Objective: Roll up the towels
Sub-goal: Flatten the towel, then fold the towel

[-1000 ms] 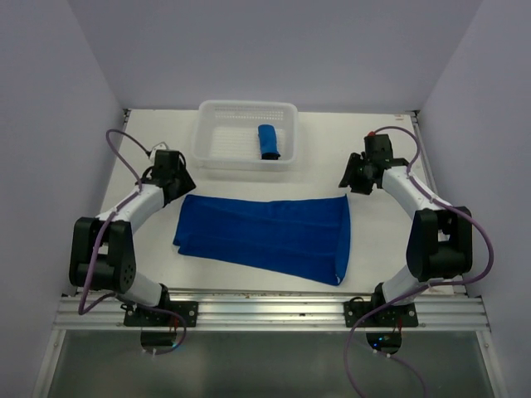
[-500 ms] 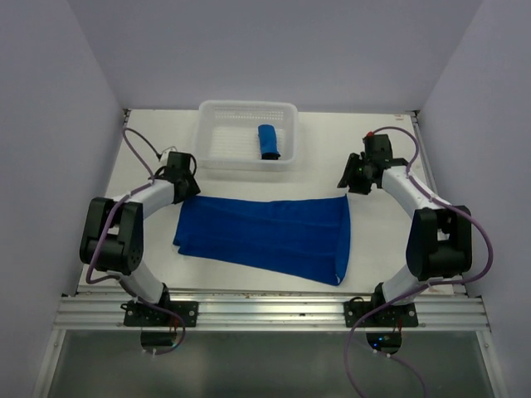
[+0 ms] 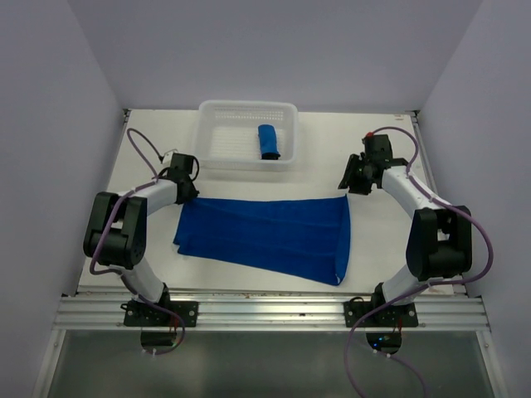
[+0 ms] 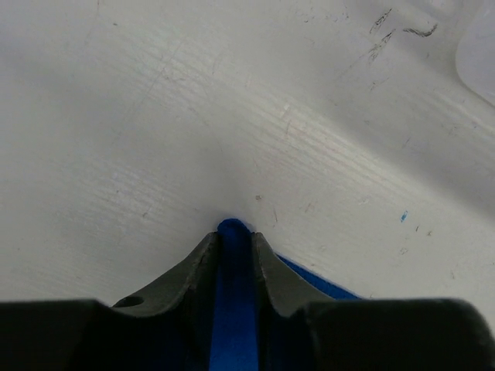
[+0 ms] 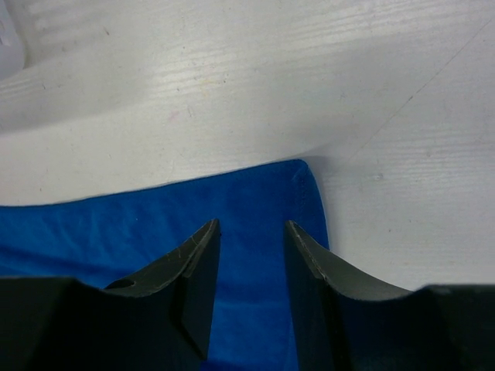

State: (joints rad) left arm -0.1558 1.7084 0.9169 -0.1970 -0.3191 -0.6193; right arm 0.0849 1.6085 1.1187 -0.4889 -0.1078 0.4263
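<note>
Two royal-blue towels show in the top view. The flat towel (image 3: 274, 236) lies spread on the white table (image 3: 382, 249) at the centre of the frame, its right edge folded over on itself. The rolled towel (image 3: 267, 142) sits inside the white plastic basket (image 3: 247, 106) at upper centre, toward the basket's right side. The left gripper (image 3: 187, 187) is at the flat towel's upper-left corner. The right gripper (image 3: 348, 179) is at its upper-right corner. From this height I cannot tell how either pair of jaws stands.

Left wrist view: the left gripper (image 4: 233, 236) is at lower centre, low against the table (image 4: 232, 116). A ridge of the flat towel (image 4: 232, 317) fills the narrow gap between the two dark fingers (image 4: 197, 270) and pokes out just past their tips. The jaws are pinched on that cloth. More blue shows to the lower right of the fingers. A pale corner of the basket (image 4: 479, 46) enters at the upper right edge.

Right wrist view: the right gripper (image 5: 251, 228) is at lower centre above the flat towel (image 5: 116, 232), near its corner. The fingers (image 5: 199, 267) stand apart, and cloth is seen flat through the gap. The jaws are parted and grip nothing. Bare table (image 5: 232, 77) fills the upper half of the frame and the right side.
</note>
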